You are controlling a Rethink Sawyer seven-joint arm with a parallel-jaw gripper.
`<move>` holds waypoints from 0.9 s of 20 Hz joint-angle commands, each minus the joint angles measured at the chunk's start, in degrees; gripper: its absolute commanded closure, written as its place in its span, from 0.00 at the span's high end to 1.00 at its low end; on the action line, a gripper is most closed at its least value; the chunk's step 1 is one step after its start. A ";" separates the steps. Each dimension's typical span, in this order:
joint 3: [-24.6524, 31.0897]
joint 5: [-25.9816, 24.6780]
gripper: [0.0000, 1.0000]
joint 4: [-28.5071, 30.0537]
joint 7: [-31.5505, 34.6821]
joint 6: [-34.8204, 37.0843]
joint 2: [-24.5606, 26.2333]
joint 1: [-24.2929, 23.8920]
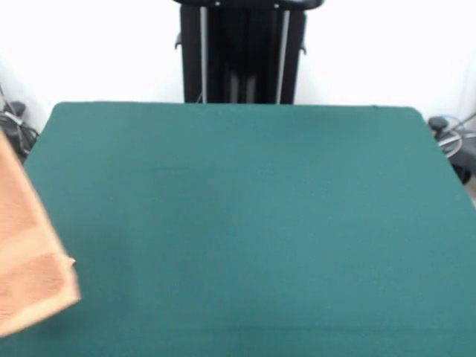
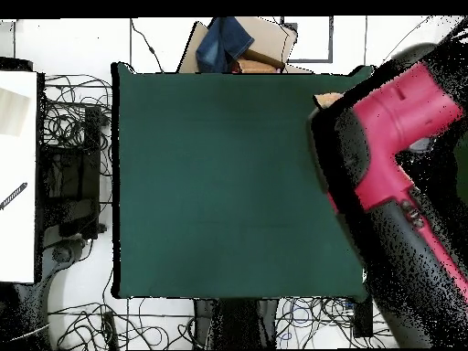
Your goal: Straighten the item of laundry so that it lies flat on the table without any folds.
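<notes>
The peach-orange towel [image 1: 28, 253] shows at the left edge of the front view. It hangs slanted, with a band stripe near its lower end, and its lower corner is over the green table [image 1: 245, 223]. In the overhead view only a small orange patch of the towel [image 2: 327, 99] shows beside the red and black arm [image 2: 402, 119], which reaches over the table's [image 2: 219, 183] right side. The gripper is under the arm's black end [image 2: 336, 137], and I cannot make it out. Most of the towel is hidden or out of the picture.
The black pedestal [image 1: 242, 52] stands behind the table's far edge. Cables lie on the floor around the table [image 2: 73, 119]. A cardboard box with blue cloth [image 2: 239, 44] sits past the top edge in the overhead view. A white desk [image 2: 18, 174] stands at the left.
</notes>
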 commanded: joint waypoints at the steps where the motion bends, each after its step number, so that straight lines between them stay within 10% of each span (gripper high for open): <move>1: -5.18 4.25 0.00 10.61 8.80 5.18 -3.55 4.56; 18: -16.92 -0.65 0.00 20.76 30.52 21.04 -4.60 19.19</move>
